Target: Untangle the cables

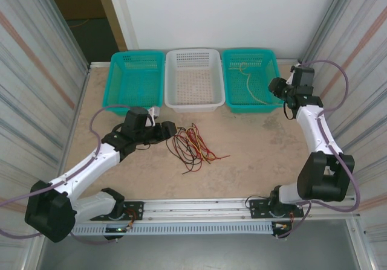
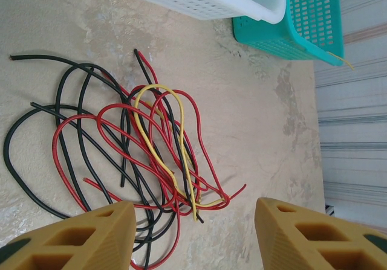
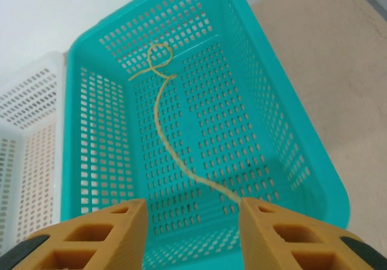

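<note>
The cables (image 1: 192, 144) lie in a loose tangle of red, black and yellow wires on the table, in front of the white basket. In the left wrist view the cables (image 2: 139, 155) spread ahead and left of my left gripper (image 2: 195, 228), whose jaws stand open with only wire ends near the gap. From above, the left gripper (image 1: 172, 128) sits just left of the tangle. My right gripper (image 1: 274, 87) hovers at the right teal basket (image 1: 251, 52). It is open (image 3: 193, 217) over a thin yellow tie (image 3: 162, 122) lying in the basket; in the right wrist view the tie runs up to the right finger (image 3: 266, 228).
Three baskets line the back edge: a teal one (image 1: 138, 54) at left, a white one (image 1: 193, 52) in the middle, and the right teal one (image 3: 296, 155). Corrugated walls close in both sides. Bare tabletop (image 1: 260, 143) lies right of the tangle.
</note>
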Robot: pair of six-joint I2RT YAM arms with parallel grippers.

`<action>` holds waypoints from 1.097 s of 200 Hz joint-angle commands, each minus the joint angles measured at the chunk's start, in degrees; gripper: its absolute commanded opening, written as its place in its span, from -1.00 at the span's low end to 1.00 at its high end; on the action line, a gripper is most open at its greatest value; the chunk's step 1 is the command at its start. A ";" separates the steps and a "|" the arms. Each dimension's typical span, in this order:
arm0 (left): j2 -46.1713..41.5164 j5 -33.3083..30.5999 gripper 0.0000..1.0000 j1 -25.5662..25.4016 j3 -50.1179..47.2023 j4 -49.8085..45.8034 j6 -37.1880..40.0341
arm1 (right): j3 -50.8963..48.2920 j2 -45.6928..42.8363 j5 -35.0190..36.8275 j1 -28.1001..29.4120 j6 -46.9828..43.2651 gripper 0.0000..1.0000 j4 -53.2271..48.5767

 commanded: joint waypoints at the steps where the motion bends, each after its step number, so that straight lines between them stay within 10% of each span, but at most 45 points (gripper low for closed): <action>1: -0.20 -0.09 0.12 0.24 -0.35 1.23 -0.76 | 1.12 -4.67 1.70 2.99 -0.22 -0.10 -5.88; 76: 2.71 1.00 0.06 -0.10 -1.30 2.08 -2.11 | -4.09 -6.49 4.39 36.23 7.16 0.12 -14.71; 113: 4.27 0.91 -0.04 -0.41 -0.69 1.01 -2.12 | -4.91 2.96 -1.49 47.24 12.77 -0.31 -8.79; 219: 3.66 1.36 -0.15 -0.50 -1.66 1.38 -1.82 | 9.56 24.77 5.56 50.71 11.67 -0.48 -20.78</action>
